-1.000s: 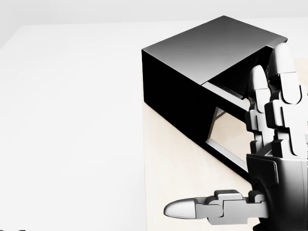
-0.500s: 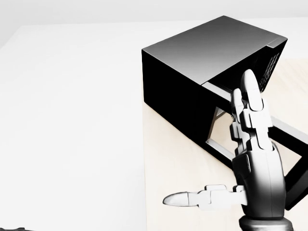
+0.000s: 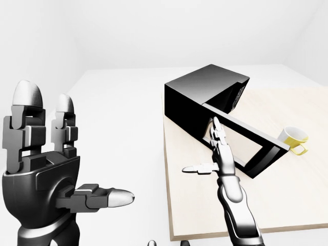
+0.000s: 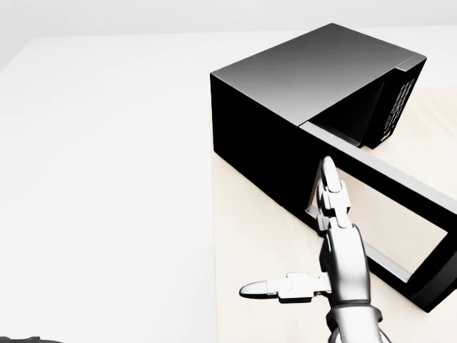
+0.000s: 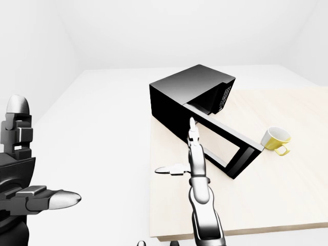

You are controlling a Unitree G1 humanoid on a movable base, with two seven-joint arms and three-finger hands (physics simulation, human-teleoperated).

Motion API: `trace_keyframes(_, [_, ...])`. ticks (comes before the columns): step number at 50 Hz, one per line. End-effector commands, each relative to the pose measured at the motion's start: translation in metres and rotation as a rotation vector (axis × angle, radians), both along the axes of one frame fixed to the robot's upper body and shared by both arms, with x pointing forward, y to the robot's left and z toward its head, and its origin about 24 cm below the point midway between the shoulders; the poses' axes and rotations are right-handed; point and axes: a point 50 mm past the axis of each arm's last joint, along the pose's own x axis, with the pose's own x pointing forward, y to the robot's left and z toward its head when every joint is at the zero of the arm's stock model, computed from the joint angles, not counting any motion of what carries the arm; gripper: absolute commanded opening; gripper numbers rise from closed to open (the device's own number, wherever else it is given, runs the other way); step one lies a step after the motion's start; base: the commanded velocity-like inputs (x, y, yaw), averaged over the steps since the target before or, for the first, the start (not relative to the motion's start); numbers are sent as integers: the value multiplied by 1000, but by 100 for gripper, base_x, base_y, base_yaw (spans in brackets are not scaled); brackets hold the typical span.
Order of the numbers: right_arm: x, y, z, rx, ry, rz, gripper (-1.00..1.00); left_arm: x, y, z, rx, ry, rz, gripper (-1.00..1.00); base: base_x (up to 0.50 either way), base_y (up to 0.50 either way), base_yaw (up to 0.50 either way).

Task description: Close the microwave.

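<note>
The black microwave [image 4: 300, 78] stands on a pale wooden table [image 3: 287, 205]. Its door [image 4: 400, 186], a dark frame with a window, stands swung open toward the lower right of the head view. My right hand [image 4: 296, 236] is open, fingers straight and thumb out to the left. Its fingertips [image 4: 328, 168] lie over the hinge end of the door; I cannot tell whether they touch it. My left hand [image 3: 72, 154] is raised at the left of the left-eye view, open and empty, far from the microwave.
A yellow and white mug [image 3: 293, 137] stands on the table just past the door's free end. The table's left edge [image 4: 214, 236] runs close beside the microwave's left corner. White floor lies to the left.
My right hand has moved away from the camera toward the microwave door and down-left in the head view, uncovering the door. The microwave and door have not moved.
</note>
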Motion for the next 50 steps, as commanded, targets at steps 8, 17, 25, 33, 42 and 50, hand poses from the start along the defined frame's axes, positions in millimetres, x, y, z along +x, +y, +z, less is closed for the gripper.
trace_keyframes(8, [10, -2, -23, 28, 67, -16, 100, 1, 0, -1, 0, 6, -2, 100, 0, 0, 0])
trace_keyframes(17, [16, -5, -33, 45, 86, -25, 100, 1, 0, -1, 0, 6, -2, 100, 0, 0, 0])
trace_keyframes(25, [19, -8, -40, 51, 104, -43, 100, 2, 0, -1, 2, 7, 0, 100, 0, 0, 0])
trace_keyframes(33, [20, -10, -41, 57, 109, -51, 100, 1, 0, -1, -1, 4, -2, 100, 0, 0, 0])
trace_keyframes(42, [21, -13, -42, 57, 111, -61, 100, 1, -1, -1, -2, 8, -4, 100, 0, 0, 0])
trace_keyframes(50, [22, -17, -43, 60, 118, -69, 100, 1, -1, 0, -1, 2, -4, 100, 0, 0, 0])
